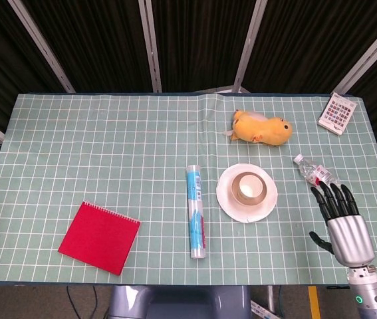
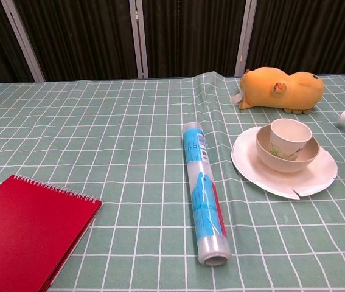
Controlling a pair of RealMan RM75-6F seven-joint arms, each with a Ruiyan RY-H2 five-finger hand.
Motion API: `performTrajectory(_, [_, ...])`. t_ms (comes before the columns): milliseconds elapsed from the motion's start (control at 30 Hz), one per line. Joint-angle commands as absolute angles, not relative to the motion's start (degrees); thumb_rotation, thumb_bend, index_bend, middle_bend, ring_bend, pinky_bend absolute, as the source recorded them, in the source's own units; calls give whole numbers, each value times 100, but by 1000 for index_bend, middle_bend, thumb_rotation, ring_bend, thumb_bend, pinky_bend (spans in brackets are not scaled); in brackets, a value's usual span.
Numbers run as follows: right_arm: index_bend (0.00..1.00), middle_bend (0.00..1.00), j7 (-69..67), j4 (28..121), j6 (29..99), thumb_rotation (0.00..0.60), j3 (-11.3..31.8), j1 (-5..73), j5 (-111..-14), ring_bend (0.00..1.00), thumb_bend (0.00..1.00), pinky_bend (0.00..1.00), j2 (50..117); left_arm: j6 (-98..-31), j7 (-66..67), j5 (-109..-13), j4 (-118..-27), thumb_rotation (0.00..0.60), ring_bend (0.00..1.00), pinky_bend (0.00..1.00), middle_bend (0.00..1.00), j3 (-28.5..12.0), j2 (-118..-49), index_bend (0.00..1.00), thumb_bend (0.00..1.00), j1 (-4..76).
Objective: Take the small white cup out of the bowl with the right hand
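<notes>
Head view: right hand (image 1: 343, 222) flat, fingers (image 1: 331, 200) spread, beside bottle (image 1: 312, 171)

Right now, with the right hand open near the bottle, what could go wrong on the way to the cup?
The right hand could knock the lying bottle beside its fingertips and roll it. The cup sits in a bowl on a plate; a poor grip may drag or tip them.

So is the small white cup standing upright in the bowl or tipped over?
Upright: the cup stands in the bowl, its open mouth facing up.
</notes>
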State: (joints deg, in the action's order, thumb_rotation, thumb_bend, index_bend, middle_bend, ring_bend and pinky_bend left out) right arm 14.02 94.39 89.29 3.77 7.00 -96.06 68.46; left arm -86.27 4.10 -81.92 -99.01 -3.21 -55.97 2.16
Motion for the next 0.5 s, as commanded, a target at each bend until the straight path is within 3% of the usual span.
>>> performTrajectory(33, [276,0,1491,9475,8747,600,445,882,-9668,0,13,0,6981,-8658,416,-8217,-9928,600,0,0,0,-324,-5598,0,0,212])
performTrajectory(233, [402,28,1763,9577,8262,600,653,1259,-9481,0,50,0,7259,-8669,403,-8237,-9934,600,0,0,0,-327,-5592,0,0,216])
performTrajectory(500, [452,79,2278,9428,7255,600,973,1877,-8570,0,85,0,7952,-8632,196,-8201,-9874,600,0,0,0,-349,-5547,0,0,224])
